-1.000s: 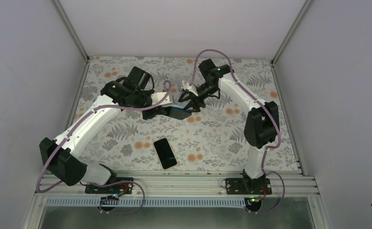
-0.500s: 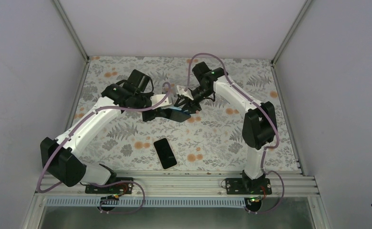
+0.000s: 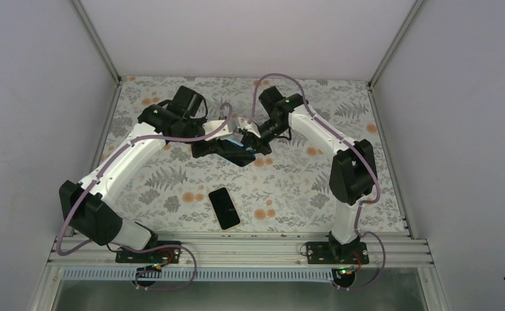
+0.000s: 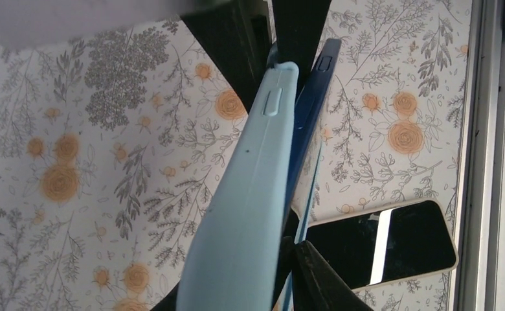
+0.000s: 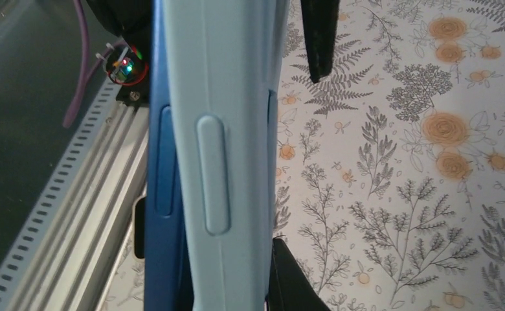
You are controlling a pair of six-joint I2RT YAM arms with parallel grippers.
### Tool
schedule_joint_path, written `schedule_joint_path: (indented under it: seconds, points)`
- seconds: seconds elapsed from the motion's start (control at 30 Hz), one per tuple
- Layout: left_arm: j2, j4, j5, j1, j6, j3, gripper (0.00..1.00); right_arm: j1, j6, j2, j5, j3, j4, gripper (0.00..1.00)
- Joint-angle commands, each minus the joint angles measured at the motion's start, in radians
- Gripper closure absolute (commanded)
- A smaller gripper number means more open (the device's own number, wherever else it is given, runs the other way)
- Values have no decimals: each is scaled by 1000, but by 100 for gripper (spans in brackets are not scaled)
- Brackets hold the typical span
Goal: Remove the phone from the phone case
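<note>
From where I stood, the two arms met over the upper middle of the tabletop (image 3: pixel 289 188), with the phone case (image 4: pixel 243 214) held up in the air between them, clear of the floral surface. The left hand (image 3: pixel 226 148) was clamped across one end of it, one finger (image 4: pixel 321 278) on the phone's side and the other mostly hidden behind the pale blue shell. The right hand (image 3: pixel 248 133) was closed tight at the opposite end. It looked to be nipping the rim of the case, though I couldn't make out for certain that the lip sat between its fingers. The phone (image 4: pixel 309 110), dark blue, sat partly in the case, its upper edge standing a little apart from the shell in the left wrist view, so I took the peeling to be begun but not done. A second phone (image 3: pixel 224 207) lay flat, glossy face up, at the lower centre of the tabletop, well apart from both hands. The case struck me as soft and rubbery, likely to bend and cling at the corners. The phone would be stiff, slick and breakable. I'd hold the phone by its long side edges, tug the case at a corner lip, and watch for it popping free and dropping.
</note>
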Motion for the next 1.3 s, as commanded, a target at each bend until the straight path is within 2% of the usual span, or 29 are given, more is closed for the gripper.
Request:
schedule_joint_path:
  seconds: [0.0,0.03,0.13,0.23,0.27,0.4,0.5,0.6,0.7,0.77,0.87,1.03,1.17,1.27]
  points:
    - [31,481,-63,6,-10,105,73,192,41,-47,-367,-3,-160,97]
    - [27,475,-61,6,-9,100,72,182,51,-43,-381,8,-160,97]
    - [12,448,-51,6,-4,89,56,139,94,-15,-408,61,-158,97]
    - [-18,428,-58,6,5,76,31,86,124,19,-421,91,-156,97]
    - [-33,420,-59,6,11,71,26,70,133,30,-418,97,-156,97]
    - [-84,395,-104,6,31,66,13,5,186,60,-415,98,-132,97]
    - [-119,363,-159,6,60,62,9,-33,235,73,-413,93,-119,96]
    - [-166,355,-213,6,83,43,6,-76,482,53,-339,42,72,97]
    - [-211,413,-289,-29,88,-17,4,-140,790,24,-278,-18,337,97]
    - [-229,486,-371,-78,92,-55,3,-181,927,39,-239,-1,421,97]
    - [-236,640,-524,-144,114,-155,3,-234,1047,80,-176,69,472,97]
    - [-218,987,-697,-201,144,-346,0,-258,1130,186,-71,329,382,97]
    - [-166,1223,-757,-270,184,-431,0,-264,1231,190,-30,348,453,97]
    - [-99,1373,-754,-305,184,-417,0,-267,1276,189,-16,367,489,97]
